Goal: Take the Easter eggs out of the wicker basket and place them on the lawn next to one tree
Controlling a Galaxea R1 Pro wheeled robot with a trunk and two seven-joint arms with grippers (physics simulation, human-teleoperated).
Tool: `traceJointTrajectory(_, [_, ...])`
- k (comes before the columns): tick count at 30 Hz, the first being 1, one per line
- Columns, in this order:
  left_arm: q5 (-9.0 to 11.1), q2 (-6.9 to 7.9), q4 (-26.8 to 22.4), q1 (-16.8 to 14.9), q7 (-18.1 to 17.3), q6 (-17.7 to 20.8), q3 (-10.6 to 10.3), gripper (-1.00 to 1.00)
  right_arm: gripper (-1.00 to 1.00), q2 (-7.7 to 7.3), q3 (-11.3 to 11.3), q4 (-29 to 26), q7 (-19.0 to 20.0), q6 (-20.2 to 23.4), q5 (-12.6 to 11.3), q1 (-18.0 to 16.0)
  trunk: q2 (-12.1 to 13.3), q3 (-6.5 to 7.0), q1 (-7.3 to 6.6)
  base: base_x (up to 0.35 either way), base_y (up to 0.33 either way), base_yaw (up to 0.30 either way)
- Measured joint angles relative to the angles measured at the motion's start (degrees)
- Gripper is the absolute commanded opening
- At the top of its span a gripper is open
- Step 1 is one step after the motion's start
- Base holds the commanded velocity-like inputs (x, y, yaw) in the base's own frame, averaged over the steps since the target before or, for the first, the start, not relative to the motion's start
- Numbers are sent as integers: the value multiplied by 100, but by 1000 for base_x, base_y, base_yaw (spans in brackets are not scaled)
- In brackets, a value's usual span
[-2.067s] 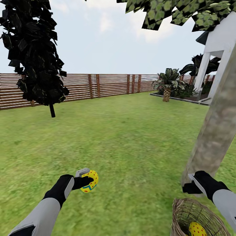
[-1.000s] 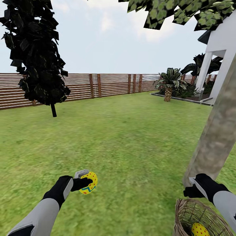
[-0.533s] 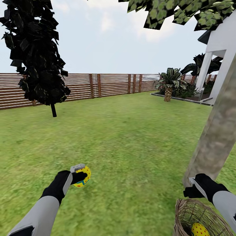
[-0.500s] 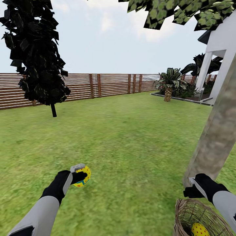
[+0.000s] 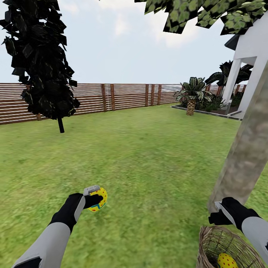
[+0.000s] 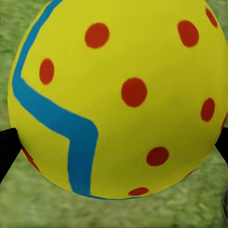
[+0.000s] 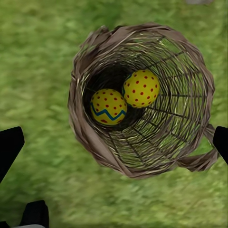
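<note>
Since the frame half a second before, the left gripper (image 5: 93,200) had moved slightly rightward in the lower left of the head view, carrying its egg (image 5: 99,199) along; the right arm and the camera had not shifted. That gripper was clamped on the egg, whose yellow shell with red dots and a blue zigzag (image 6: 118,95) sat between the dark fingertips (image 6: 7,149) in the left wrist view, grass behind it.

By my judgement the task was about a third begun: one egg was out but not yet set down, and it hung well to the left of the tree (image 5: 247,149) at the right edge. Two eggs remained in the basket (image 7: 190,156), one banded (image 7: 108,107), one plain-dotted (image 7: 141,88), touching at the bottom.

The right gripper (image 5: 217,212) hovered above the basket (image 5: 208,242) near the trunk's foot; its tips at the wrist view's edges stood wide apart with nothing between them. The head view cut off the basket at the lower right corner and showed just one egg (image 5: 226,260) inside. The held egg did not touch the grass.
</note>
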Motion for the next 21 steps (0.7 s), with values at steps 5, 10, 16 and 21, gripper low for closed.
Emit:
traceJointTrajectory(5, [1,2,34,0,7,-2,10,-100,100,-9,-8,-6,0,-8,-1,0,0,0,0,0,0,0])
traceJointTrajectory(10, [-3,35,60,0,-6,-7,27,-100,100,6,0,-4,-8,-12,-2,0,-1,0,-3,216,0,0])
traceJointTrajectory(16, [1,33,64,0,1,-4,26,-100,100,16,3,0,-9,-12,0,0,0,0,-1,231,0,0])
traceJointTrajectory(21, [-1,15,73,0,8,-10,19,-100,100,17,3,0,-10,-10,0,0,0,0,0,10,-82,0])
